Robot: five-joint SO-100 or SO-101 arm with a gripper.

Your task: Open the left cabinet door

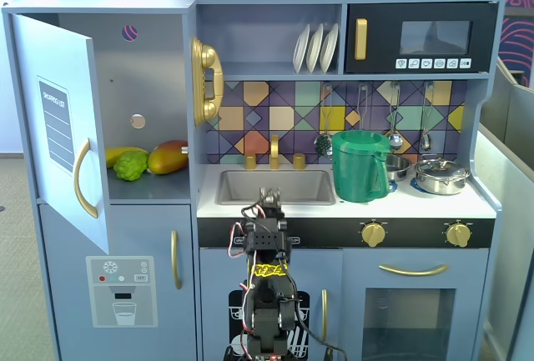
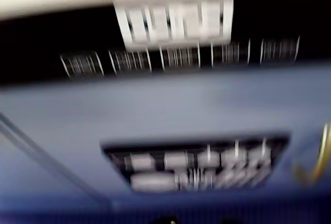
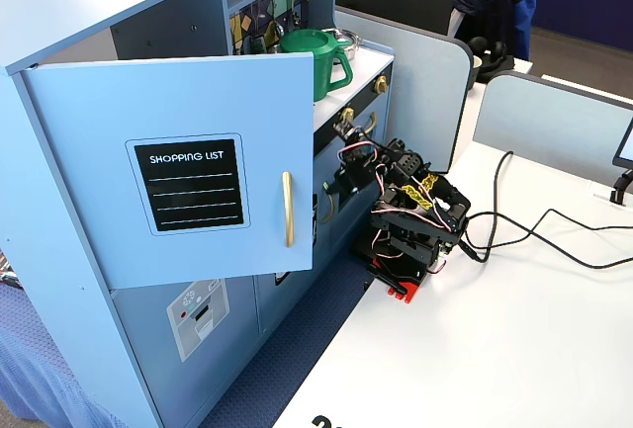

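Far left in a fixed view, we note the left cabinet door swung wide open on its left hinge, gold handle on its free edge. Another fixed view shows its chalkboard panel facing outward. Inside the compartment: a green fruit and a mango on the shelf. Below, the water dispenser door stays closed. Centre, the arm folds low before the sink; gripper near the counter edge, apart from the door. We cannot tell whether its jaws are open. Wrist view is blurred. Right: green pitcher, steel pot.
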